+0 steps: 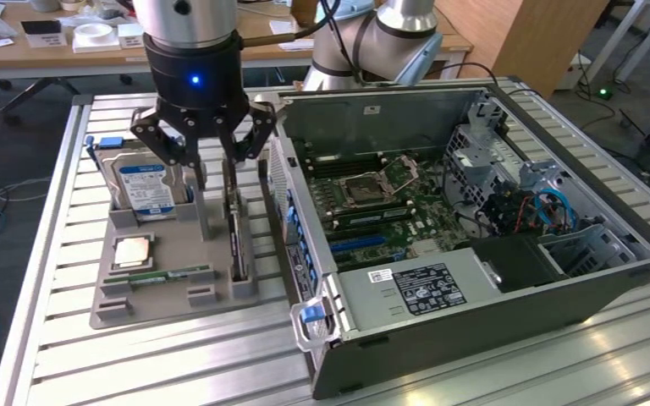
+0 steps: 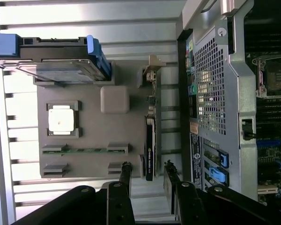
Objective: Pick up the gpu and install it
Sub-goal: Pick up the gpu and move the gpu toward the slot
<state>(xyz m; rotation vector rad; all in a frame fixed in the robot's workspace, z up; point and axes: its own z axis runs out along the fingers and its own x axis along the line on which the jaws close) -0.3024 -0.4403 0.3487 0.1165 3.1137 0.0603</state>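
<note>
The gpu point(image 1: 238, 241) stands on its edge in a slot at the grey holder tray's point(image 1: 156, 304) side nearest the computer case. In the wrist view the gpu point(image 2: 150, 140) is a thin dark card seen edge-on, with its silver bracket point(image 2: 152, 70) at one end. My gripper point(image 1: 214, 169) hangs above the gpu, open, with nothing between its fingers. The wrist view has the gripper point(image 2: 147, 174) in line with the card's end, one fingertip point(image 2: 126, 169) on each side, apart from the card.
The tray also holds an upright hard drive point(image 1: 145, 186), a square processor point(image 1: 133, 251) and a memory stick point(image 1: 173, 275). The open computer case point(image 1: 472, 228) lies close beside the tray, motherboard point(image 1: 388, 203) exposed. Slatted aluminium table point(image 1: 167, 364) all around.
</note>
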